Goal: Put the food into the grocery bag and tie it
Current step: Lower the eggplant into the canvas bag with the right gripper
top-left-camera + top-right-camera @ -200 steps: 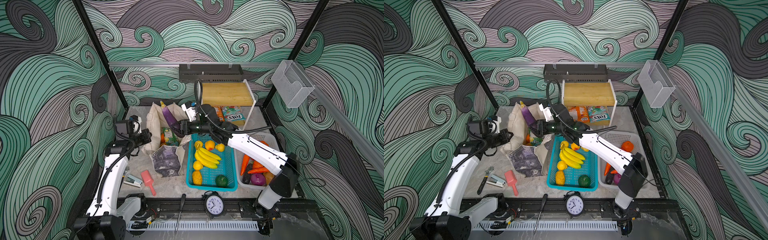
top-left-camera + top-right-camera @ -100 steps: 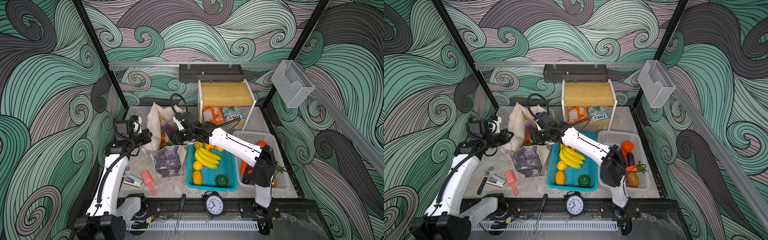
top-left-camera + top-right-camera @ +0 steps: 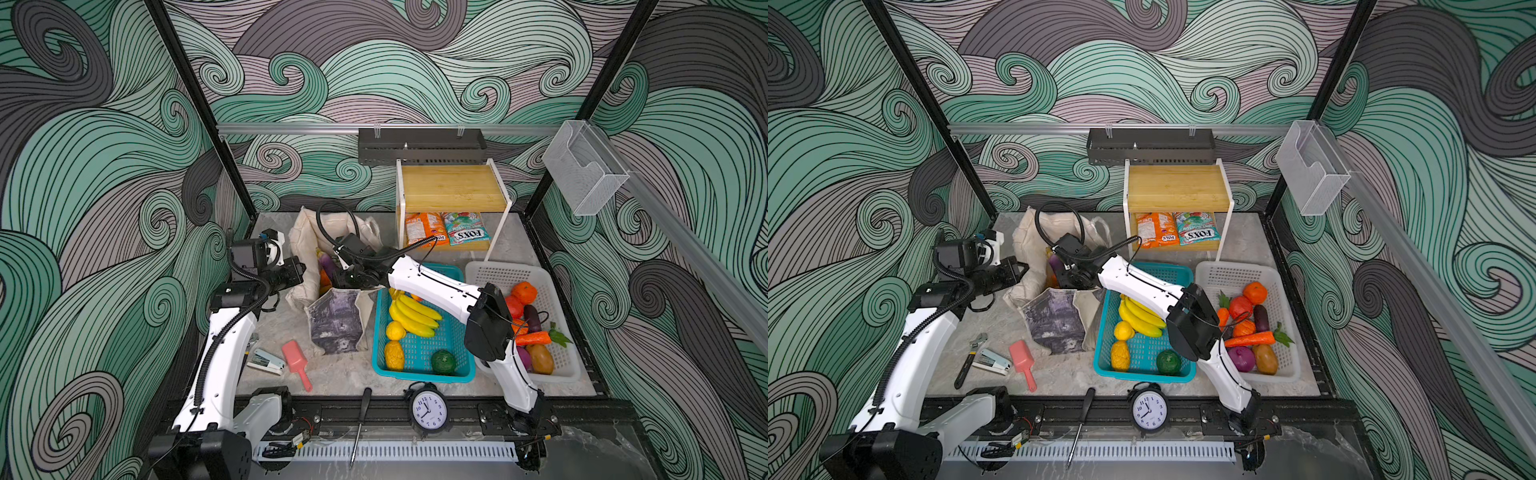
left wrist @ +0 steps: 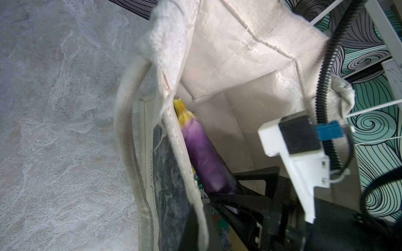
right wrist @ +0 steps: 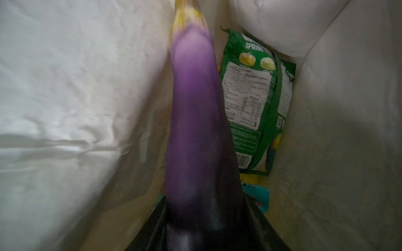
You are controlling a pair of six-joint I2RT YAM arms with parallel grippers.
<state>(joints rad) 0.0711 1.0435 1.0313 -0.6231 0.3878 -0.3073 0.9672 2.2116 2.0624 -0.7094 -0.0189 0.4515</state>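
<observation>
The beige grocery bag (image 3: 338, 328) (image 3: 1054, 322) stands open at the back left in both top views. My right gripper (image 3: 340, 276) (image 5: 200, 213) is down in its mouth, shut on a purple eggplant (image 3: 327, 264) (image 5: 193, 108) that points deeper into the bag. A green snack packet (image 5: 256, 104) and a teal one (image 5: 258, 195) lie inside beside the eggplant. My left gripper (image 3: 297, 270) (image 3: 1021, 268) is shut on the bag's left rim (image 4: 174, 141) and holds it open. In the left wrist view the eggplant (image 4: 202, 152) and the right gripper (image 4: 250, 206) show inside the bag.
A teal basket (image 3: 424, 376) right of the bag holds bananas (image 3: 413, 316) and other fruit. A white basket (image 3: 498, 270) further right holds an orange, a carrot and more produce. Two packets (image 3: 444, 228) lie under a wooden shelf (image 3: 453, 187). Clock (image 3: 428, 409), screwdriver (image 3: 359, 419), pink scoop (image 3: 293, 357) and stapler (image 3: 266, 360) lie in front.
My right arm has swung left and down, taking the eggplant from above the bag's mouth to inside the bag. The left arm has stayed where it was, on the rim.
</observation>
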